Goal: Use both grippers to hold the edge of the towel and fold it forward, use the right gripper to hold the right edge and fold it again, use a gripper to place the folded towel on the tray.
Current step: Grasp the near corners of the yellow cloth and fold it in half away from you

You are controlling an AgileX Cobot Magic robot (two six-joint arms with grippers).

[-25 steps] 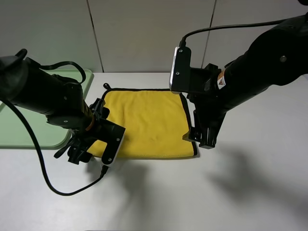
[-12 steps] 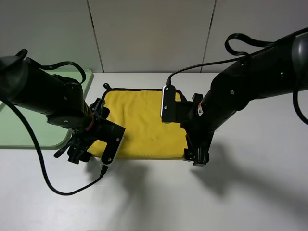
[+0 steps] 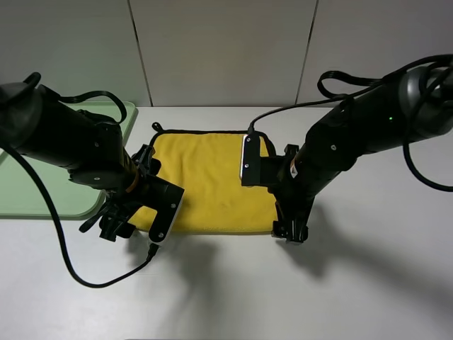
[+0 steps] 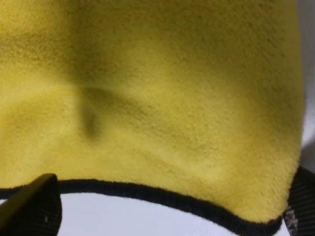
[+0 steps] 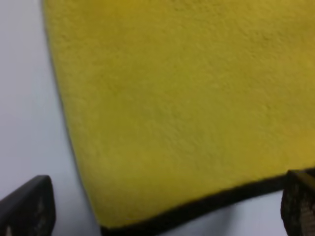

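Left arm: angled down to the towel's near-left corner; left gripper jaws spread wide.
Right arm: bent down at its near-right corner; right gripper jaws fully apart.

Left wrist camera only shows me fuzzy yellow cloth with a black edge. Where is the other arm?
Observer: The right gripper is at the towel's near right corner, jaws open.
Operator: Is my gripper at a corner too?
Observer: Yes, the left gripper is at the near left corner.
Operator: Where's the tray?
Observer: The green tray lies left of the towel, partly hidden by the left arm.
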